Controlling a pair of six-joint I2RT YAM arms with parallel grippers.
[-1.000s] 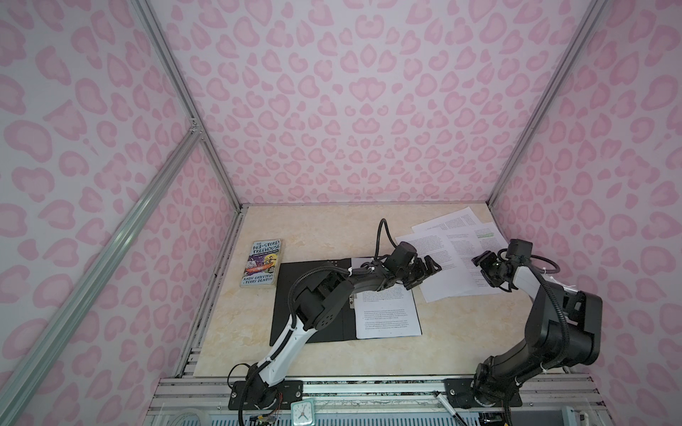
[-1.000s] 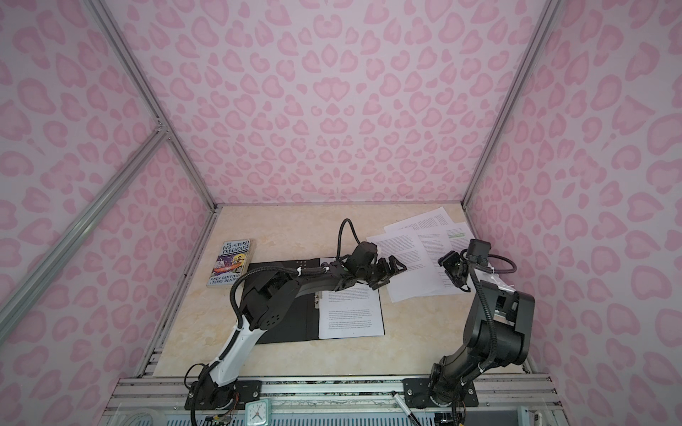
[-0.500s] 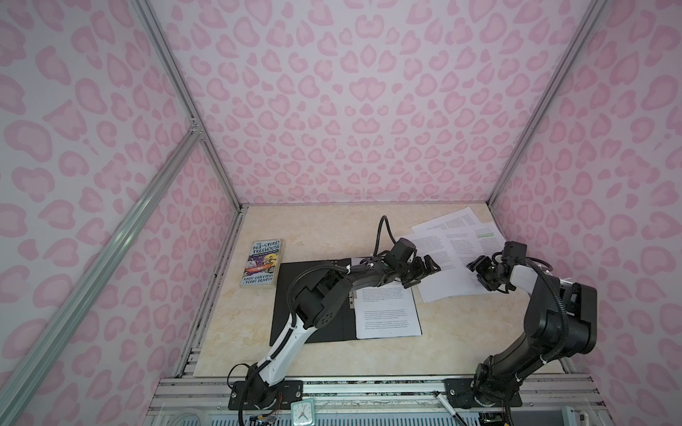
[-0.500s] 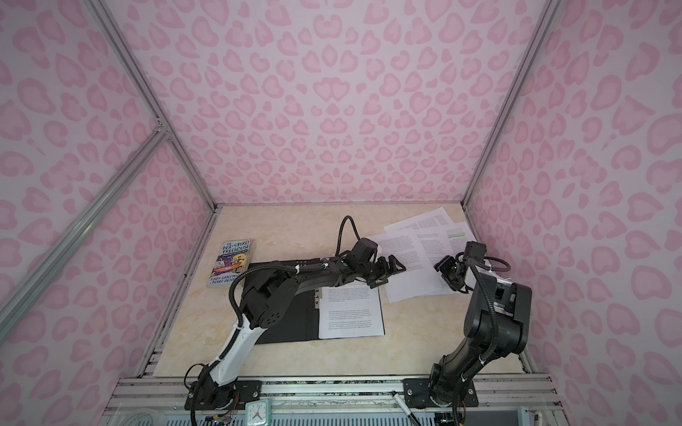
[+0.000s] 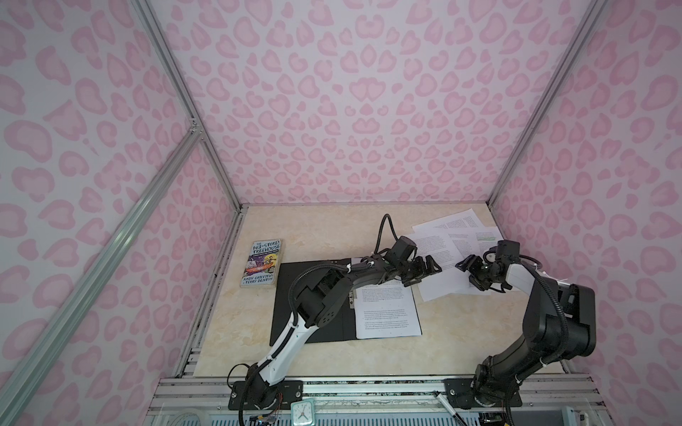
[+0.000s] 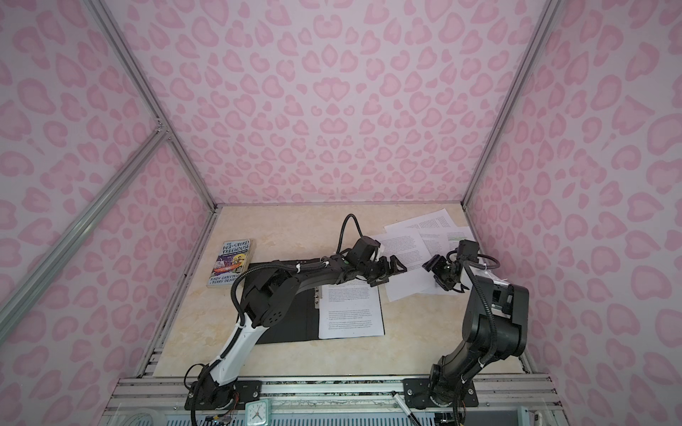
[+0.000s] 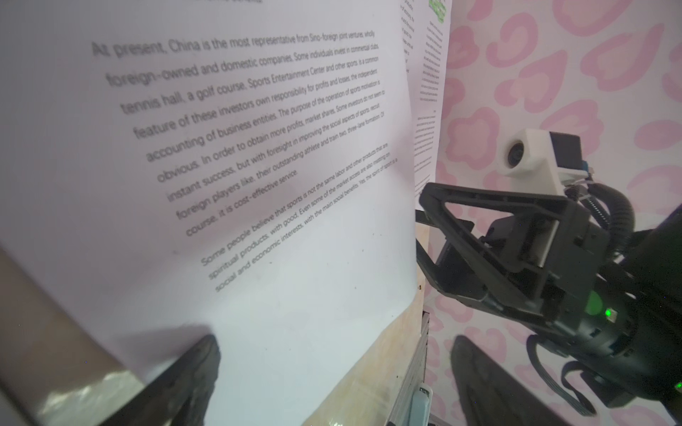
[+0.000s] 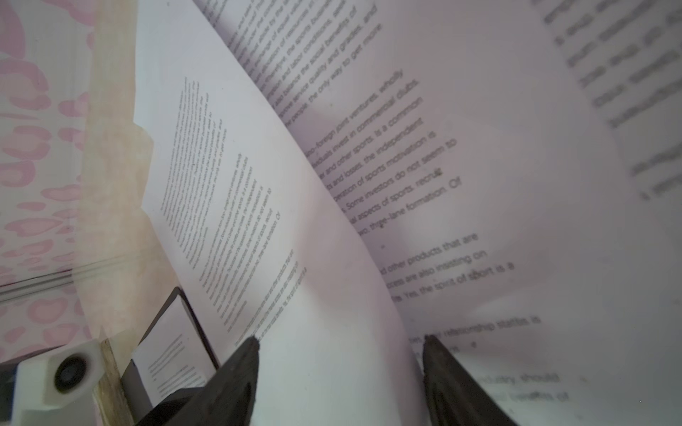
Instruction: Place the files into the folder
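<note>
The black folder (image 5: 284,295) (image 6: 303,321) lies open on the table with one printed sheet (image 5: 385,313) on its right half. The other files (image 5: 443,239) (image 6: 417,239) are spread at the back right, one with a green line (image 5: 487,238). My left gripper (image 5: 428,274) (image 7: 339,369) is open just above the near sheet (image 5: 443,286). My right gripper (image 5: 465,274) (image 8: 341,343) faces it from the right, jaws open. That sheet's raised, curled edge (image 8: 332,258) runs between the right fingers (image 8: 251,354).
A colourful paperback book (image 5: 262,263) (image 6: 231,263) lies left of the folder by the left wall. The right wall stands close behind the files. A small clock (image 5: 302,413) and a pen (image 5: 448,405) rest on the front rail.
My right gripper has moved left over the near sheet toward the left gripper, and its jaws have widened a little. The left arm has barely moved.
</note>
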